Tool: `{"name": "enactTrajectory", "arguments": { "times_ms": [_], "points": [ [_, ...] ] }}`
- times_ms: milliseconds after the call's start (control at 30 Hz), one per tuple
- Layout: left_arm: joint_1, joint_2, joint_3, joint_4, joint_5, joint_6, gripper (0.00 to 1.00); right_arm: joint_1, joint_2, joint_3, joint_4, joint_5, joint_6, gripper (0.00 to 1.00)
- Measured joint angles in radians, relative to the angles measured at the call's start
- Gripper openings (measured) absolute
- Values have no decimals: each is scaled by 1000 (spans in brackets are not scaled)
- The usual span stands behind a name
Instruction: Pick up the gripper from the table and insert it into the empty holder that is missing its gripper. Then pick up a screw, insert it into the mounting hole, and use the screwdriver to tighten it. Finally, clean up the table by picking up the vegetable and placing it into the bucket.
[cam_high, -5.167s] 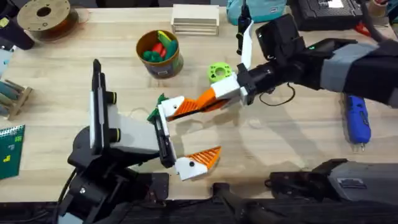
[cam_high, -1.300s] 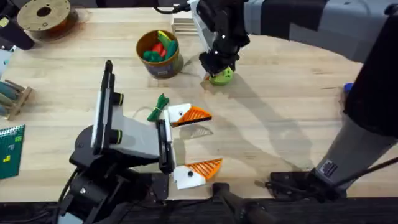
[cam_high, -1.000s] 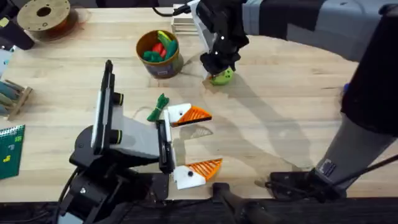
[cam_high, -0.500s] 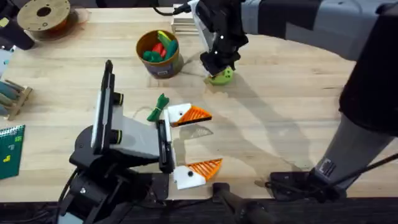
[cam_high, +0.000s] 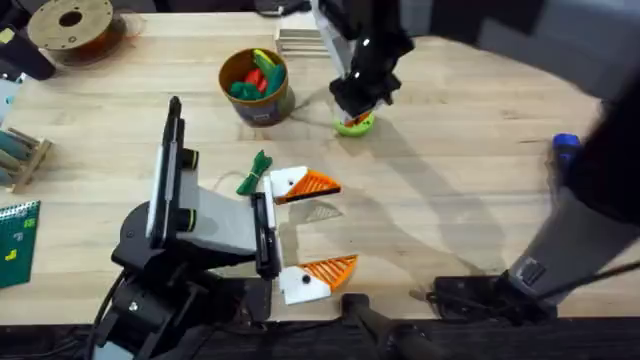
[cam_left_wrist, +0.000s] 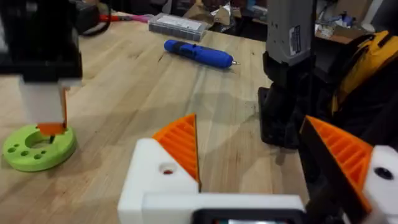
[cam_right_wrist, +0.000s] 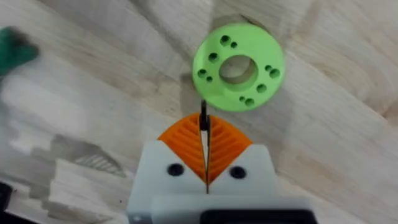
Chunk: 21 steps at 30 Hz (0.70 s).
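My right gripper (cam_high: 354, 110) hangs over a lime-green disc (cam_high: 352, 124) behind the table's middle. Its orange pads (cam_right_wrist: 186, 144) are pressed together on a thin black screw (cam_right_wrist: 203, 113) that points at the disc (cam_right_wrist: 238, 66); the left wrist view has this gripper (cam_left_wrist: 51, 128) just over the disc (cam_left_wrist: 25, 155). My left gripper (cam_high: 342, 226) rests open; each white block (cam_left_wrist: 155, 180) carries an orange wedge (cam_left_wrist: 180, 146). The dark-green vegetable (cam_high: 255, 172) lies beside its upper finger. The bucket (cam_high: 262, 106) stands at the back. The blue screwdriver (cam_left_wrist: 199, 53) lies at the far right.
Red, yellow and green toy vegetables (cam_high: 253, 76) fill the bucket. A brown spool (cam_high: 72, 28) sits at the back left, a stack of wooden pieces (cam_high: 310, 40) behind the disc. A small rack (cam_high: 20, 155) and a green card (cam_high: 15, 240) line the left edge.
My right gripper left my left gripper's upper finger and swung back to the lime-green disc; in the last half second it shifted slightly right. The left arm stayed put.
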Motion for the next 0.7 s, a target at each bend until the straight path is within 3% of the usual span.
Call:
{"name": "enactTrajectory", "arguments": {
  "times_ms": [167,467,700],
  "points": [
    [0,0,0,0,0,0,987,0,-144,16,-51,-4,-2,8],
    [0,0,0,0,0,0,987,12,-350,31,-177,-138,-52,7],
    [0,0,0,0,0,0,987,143,-384,31,-192,-222,-60,7]
  ]
}}
